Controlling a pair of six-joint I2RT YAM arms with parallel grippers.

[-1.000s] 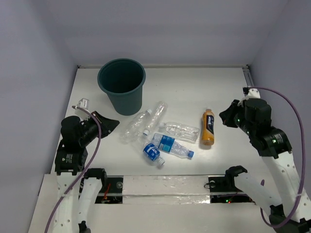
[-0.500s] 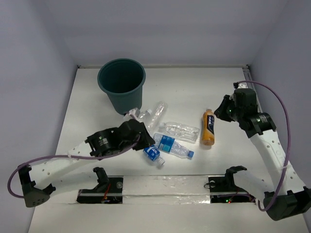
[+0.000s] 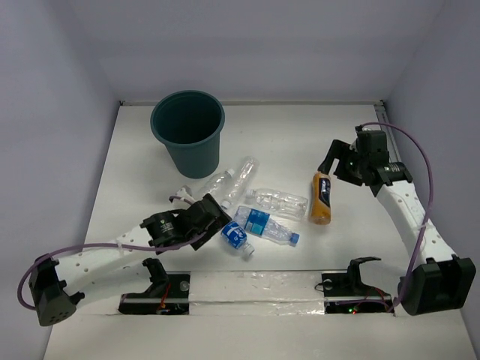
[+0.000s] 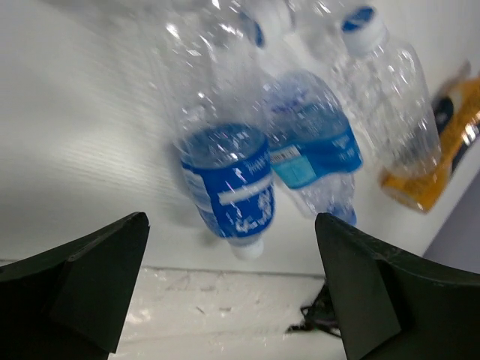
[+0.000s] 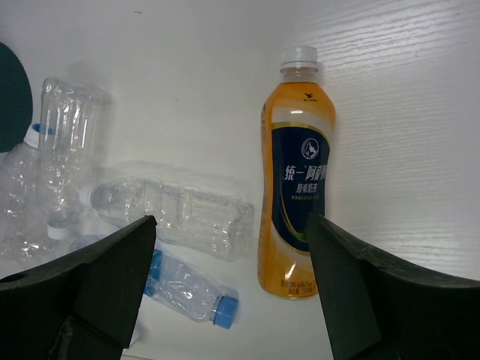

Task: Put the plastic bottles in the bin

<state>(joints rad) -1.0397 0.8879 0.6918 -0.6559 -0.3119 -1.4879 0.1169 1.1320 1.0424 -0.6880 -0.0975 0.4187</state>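
White laminate tabletop is enclosed by pale walls. The dark teal round plastic bin is set upright at the far left. All six small plastic bottles are laid on their sides on the tabletop: three clear label-less bottles just in front of the bin, two clear blue-labelled bottles nearer the arm bases, and the orange bottle with a dark label well to the right of the bin. The left gripper is spread wide in front of the bin, and the blue-labelled bottles are framed between its fingers in its wrist view; nothing is gripped. The right gripper is likewise spread wide near the orange bottle's cap end, and nothing is gripped.
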